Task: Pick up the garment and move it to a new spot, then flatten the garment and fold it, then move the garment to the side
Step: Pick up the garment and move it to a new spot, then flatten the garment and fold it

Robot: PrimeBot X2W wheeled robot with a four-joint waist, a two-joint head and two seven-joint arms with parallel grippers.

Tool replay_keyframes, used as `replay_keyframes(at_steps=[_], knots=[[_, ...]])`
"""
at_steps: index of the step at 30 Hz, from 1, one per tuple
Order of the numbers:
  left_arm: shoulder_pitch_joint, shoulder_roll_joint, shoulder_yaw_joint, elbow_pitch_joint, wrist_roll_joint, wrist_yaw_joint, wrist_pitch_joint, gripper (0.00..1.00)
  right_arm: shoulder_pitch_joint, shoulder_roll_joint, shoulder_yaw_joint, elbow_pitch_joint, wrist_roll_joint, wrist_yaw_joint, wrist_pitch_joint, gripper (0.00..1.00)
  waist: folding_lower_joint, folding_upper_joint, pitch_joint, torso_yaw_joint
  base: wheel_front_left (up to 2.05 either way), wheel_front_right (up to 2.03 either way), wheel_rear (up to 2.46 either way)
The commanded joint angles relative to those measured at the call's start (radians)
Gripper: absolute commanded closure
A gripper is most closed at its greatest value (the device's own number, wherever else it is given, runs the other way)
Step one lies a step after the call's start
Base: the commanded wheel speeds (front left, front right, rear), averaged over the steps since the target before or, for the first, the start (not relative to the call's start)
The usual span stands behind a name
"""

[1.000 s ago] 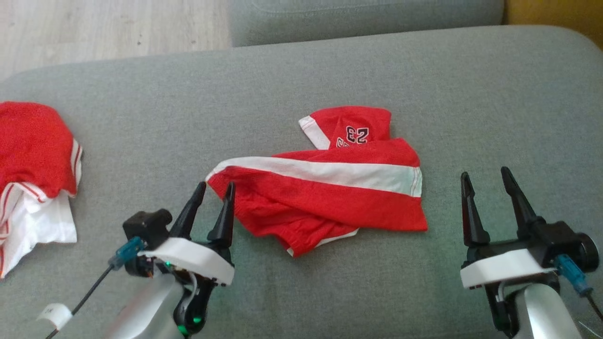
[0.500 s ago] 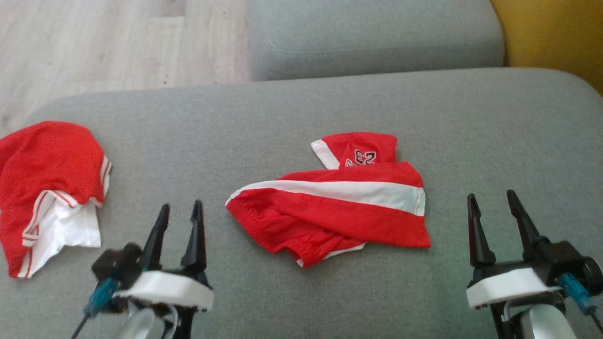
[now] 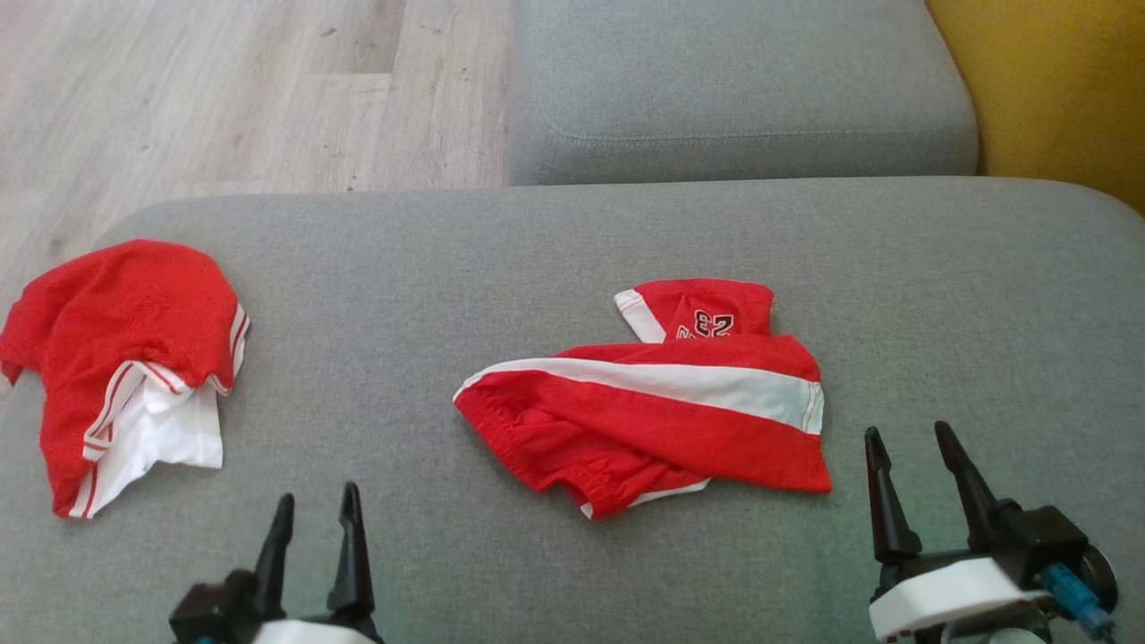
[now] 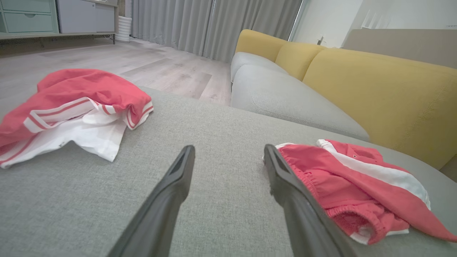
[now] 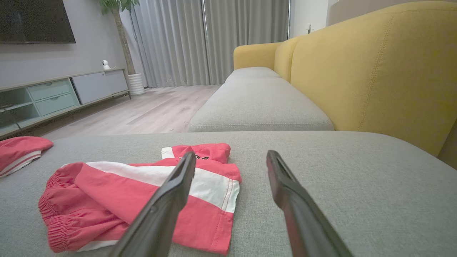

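Note:
The garment, red shorts [image 3: 644, 420] with a white side stripe and a "23" print, lies folded over on the middle of the grey cushion [image 3: 537, 259]. It also shows at the right of the left wrist view [image 4: 357, 185] and at the lower left of the right wrist view [image 5: 142, 189]. My left gripper [image 3: 318, 492] stands open and empty near the cushion's front edge, well left of the shorts' waistband corner. Its fingers [image 4: 178, 178] frame bare cushion. To the right of the shorts' hem, my right gripper [image 3: 907, 429] is open with nothing in it.
A second red and white garment [image 3: 125, 349] lies crumpled at the cushion's left end. Another grey seat cushion [image 3: 733, 89] lies beyond, with the yellow backrest [image 3: 1055, 89] at the right. Wooden floor [image 3: 224, 89] lies past the far left edge.
The camera has tilted up, shifting the whole picture down. My left gripper has drawn back and left from the shorts' waistband corner toward the front edge. The shorts lie as before.

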Motion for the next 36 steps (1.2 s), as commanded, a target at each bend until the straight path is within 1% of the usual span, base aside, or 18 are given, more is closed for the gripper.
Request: replay_keyframes(at_steps=[1,16,23,31,36], knots=[[-0.028,-0.001,0.044,-0.032,0.014,-0.008,-0.010,0.00,-0.025,-0.006,0.025,-0.028,0.004,0.008,-0.011,0.00,0.0001,0.0000,-0.001,0.001,0.00,0.00,0.00],[-0.028,-0.030,0.061,-0.010,0.057,-0.036,-0.010,0.00,-0.032,-0.006,0.022,-0.011,-0.003,0.008,-0.011,0.00,0.0001,0.0000,0.007,0.006,0.00,0.00,0.00],[-0.032,-0.036,0.066,-0.008,0.066,-0.041,-0.010,0.00,-0.038,-0.006,0.022,-0.012,-0.006,0.008,-0.011,0.00,0.0001,0.0000,0.014,0.014,0.00,0.00,0.00],[-0.044,-0.042,0.066,-0.017,0.079,-0.044,-0.010,0.00,-0.057,-0.006,0.025,-0.008,-0.016,0.008,-0.011,0.00,0.0001,0.0000,0.032,0.040,0.00,0.00,0.00],[-0.061,-0.041,0.062,-0.036,0.095,-0.044,-0.010,0.00,-0.122,-0.006,0.077,0.012,-0.043,0.008,-0.011,0.00,0.0001,0.0000,0.051,0.059,0.00,0.00,0.00]])
